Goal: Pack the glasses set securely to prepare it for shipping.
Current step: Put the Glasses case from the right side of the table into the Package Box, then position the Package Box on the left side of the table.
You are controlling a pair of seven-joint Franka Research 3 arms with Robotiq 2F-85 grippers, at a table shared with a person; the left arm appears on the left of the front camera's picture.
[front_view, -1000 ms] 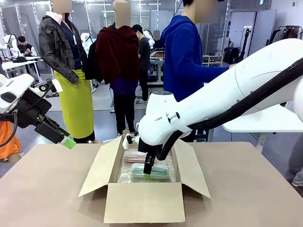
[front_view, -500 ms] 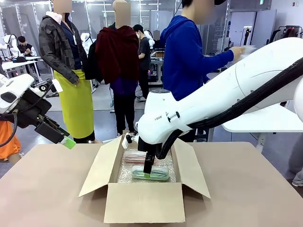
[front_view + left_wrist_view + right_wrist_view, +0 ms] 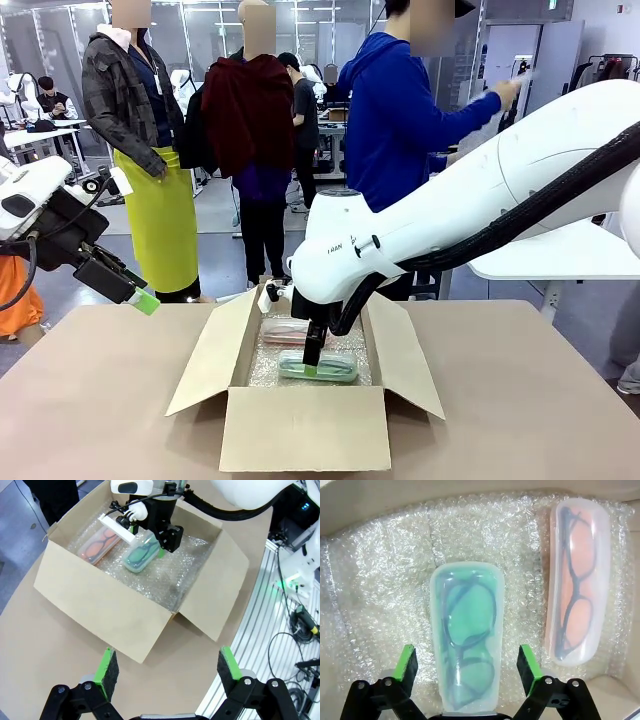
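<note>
- The mint green case (image 3: 467, 635) lies flat on bubble wrap (image 3: 380, 580) inside the cardboard box (image 3: 305, 430), with the pink case (image 3: 576, 580) just beside it, not touching.
- My right gripper (image 3: 467, 652) hangs over the mint green case, jaws wide, pads either side, gripping nothing.
- My left gripper (image 3: 166, 654) is wide open and empty, off to the box's left.

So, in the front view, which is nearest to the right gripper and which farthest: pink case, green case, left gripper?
1. Green case, directly under the right gripper, in the box.
2. Pink case, just behind the green one.
3. Left gripper, far to the left, outside the box.
</note>
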